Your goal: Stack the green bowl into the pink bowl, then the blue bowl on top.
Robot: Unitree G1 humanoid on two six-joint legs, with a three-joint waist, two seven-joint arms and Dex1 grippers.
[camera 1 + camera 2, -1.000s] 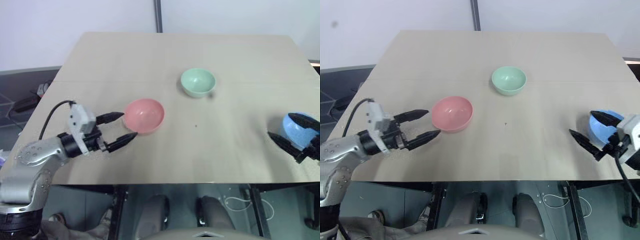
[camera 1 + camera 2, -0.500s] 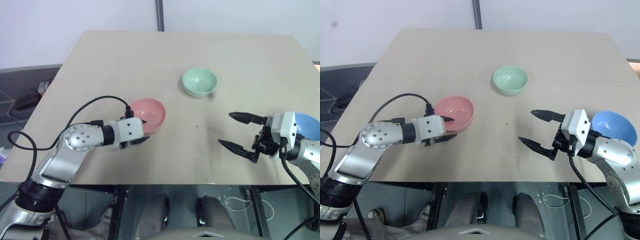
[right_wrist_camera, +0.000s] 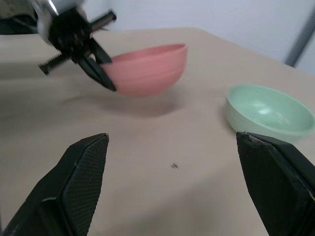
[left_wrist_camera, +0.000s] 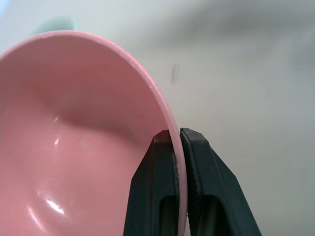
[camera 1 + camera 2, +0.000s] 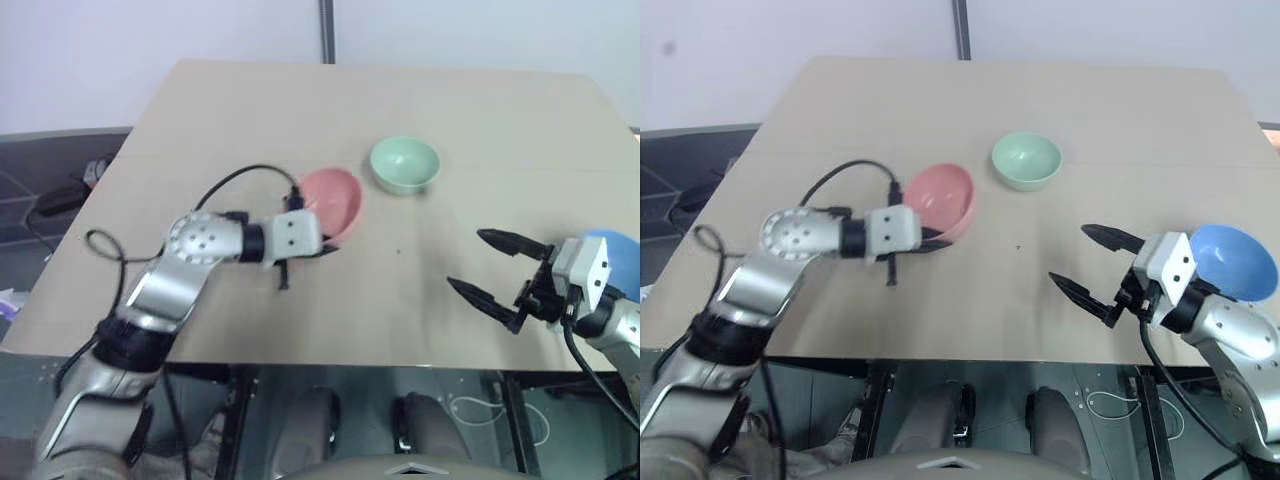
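The left fingers (image 4: pixel 170 147) pinch the pink bowl's (image 5: pixel 335 200) rim, holding it tilted above the desk (image 5: pixel 250 110) near the green bowl (image 5: pixel 404 164). The right gripper (image 5: pixel 493 268) is spread wide and empty, the blue bowl (image 5: pixel 1234 262) just behind it. No writing is readable anywhere.

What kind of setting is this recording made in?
Probably a lab or test room: a bare light-wood table holding plain pink, mint-green and sky-blue plastic bowls, before a blank white wall.

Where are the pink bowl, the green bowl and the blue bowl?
pink bowl (image 5: pixel 940 198), right eye view, on its inside.
green bowl (image 5: pixel 1026 157), right eye view, on its inside.
blue bowl (image 5: pixel 1235 262), right eye view, on its inside.
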